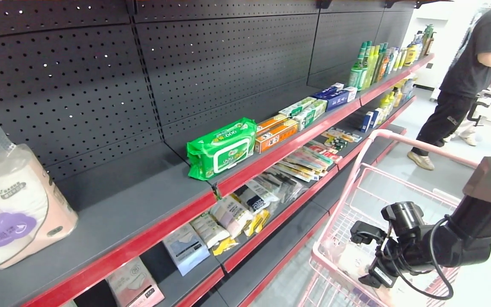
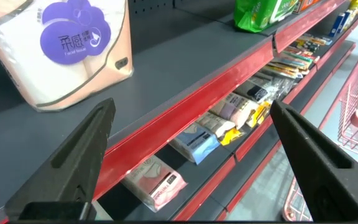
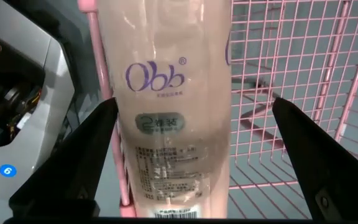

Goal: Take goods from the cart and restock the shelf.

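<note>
The top board of the shelf (image 1: pixel 134 200) has a long bare stretch, and a red edge (image 1: pixel 143 243) runs along its front; one big pack of paper rolls (image 1: pixel 15 204) stands at the left end, well back from that edge; one green pack of wipes (image 1: pixel 222 147) sits far along to the right, close to the edge; all the room between those two is open. Two orange boxes (image 1: pixel 275 130) lie just beside the green pack, on its far side. On the board below, a row of flat packs (image 1: pixel 228 213) lies side by side, too many to count well.

One pink cart (image 1: pixel 382 136) stands in front of the shelf, off to the right; its wire walls leave an open top. One tall pink pack (image 3: pixel 166 93) rests inside it, by a pink bar of the cart.

The right arm (image 1: pixel 463 238) bends down from the right and points into the cart; the right claw (image 3: pixel 191 168) is spread wide, one finger on each side of the pink pack, and there is a gap on one side, so it is not gripping it.

The left claw (image 2: pixel 191 168) hangs out in front of the red edge, near the pack of paper rolls; it is spread wide too, with nothing held between its fingers (image 2: pixel 73 162).
</note>
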### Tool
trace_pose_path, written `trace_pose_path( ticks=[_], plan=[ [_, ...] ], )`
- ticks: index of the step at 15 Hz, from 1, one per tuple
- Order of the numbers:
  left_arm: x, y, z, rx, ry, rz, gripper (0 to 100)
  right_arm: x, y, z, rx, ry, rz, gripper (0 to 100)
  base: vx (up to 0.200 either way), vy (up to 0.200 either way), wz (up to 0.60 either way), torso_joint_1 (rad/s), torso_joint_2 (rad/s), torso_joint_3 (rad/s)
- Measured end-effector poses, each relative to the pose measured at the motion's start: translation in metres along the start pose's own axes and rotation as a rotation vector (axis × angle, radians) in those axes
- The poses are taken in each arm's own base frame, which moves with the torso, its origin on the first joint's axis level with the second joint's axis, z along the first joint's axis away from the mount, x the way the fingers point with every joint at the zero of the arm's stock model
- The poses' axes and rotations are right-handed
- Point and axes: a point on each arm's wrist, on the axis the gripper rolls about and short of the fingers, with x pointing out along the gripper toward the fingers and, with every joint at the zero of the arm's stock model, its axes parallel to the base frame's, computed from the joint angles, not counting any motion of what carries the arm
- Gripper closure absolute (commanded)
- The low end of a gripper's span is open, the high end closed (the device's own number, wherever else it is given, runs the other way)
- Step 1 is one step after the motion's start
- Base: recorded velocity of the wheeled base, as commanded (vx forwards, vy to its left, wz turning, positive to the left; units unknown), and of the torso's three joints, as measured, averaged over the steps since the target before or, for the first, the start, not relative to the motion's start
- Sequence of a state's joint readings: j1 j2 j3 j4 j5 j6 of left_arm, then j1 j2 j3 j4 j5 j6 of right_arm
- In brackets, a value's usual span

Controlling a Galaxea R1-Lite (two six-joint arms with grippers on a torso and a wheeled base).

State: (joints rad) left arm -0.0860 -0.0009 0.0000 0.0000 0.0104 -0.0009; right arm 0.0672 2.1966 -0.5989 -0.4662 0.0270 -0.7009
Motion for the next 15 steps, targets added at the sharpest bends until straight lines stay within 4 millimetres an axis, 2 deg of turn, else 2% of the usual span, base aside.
trace_pose_path(
  ticks=[4, 11, 15],
  plan=[
    [0.000, 0.000, 0.000, 0.002, 0.000, 0.000, 0, 0.010, -0.011, 0.009, -0.001, -0.023, -0.014, 0, 0.000, 0.000, 0.00, -0.005, 0.01, 0.007],
    [0.000, 0.000, 0.000, 0.002, 0.000, 0.000, 0, 0.036, -0.007, 0.013, 0.003, -0.026, 0.051, 0, 0.000, 0.000, 0.00, 0.000, 0.00, 0.000],
    [0.000, 0.000, 0.000, 0.003, 0.000, -0.001, 0, 0.040, -0.006, 0.012, -0.001, -0.022, 0.062, 0, 0.000, 0.000, 0.00, 0.000, 0.00, 0.000]
  ],
)
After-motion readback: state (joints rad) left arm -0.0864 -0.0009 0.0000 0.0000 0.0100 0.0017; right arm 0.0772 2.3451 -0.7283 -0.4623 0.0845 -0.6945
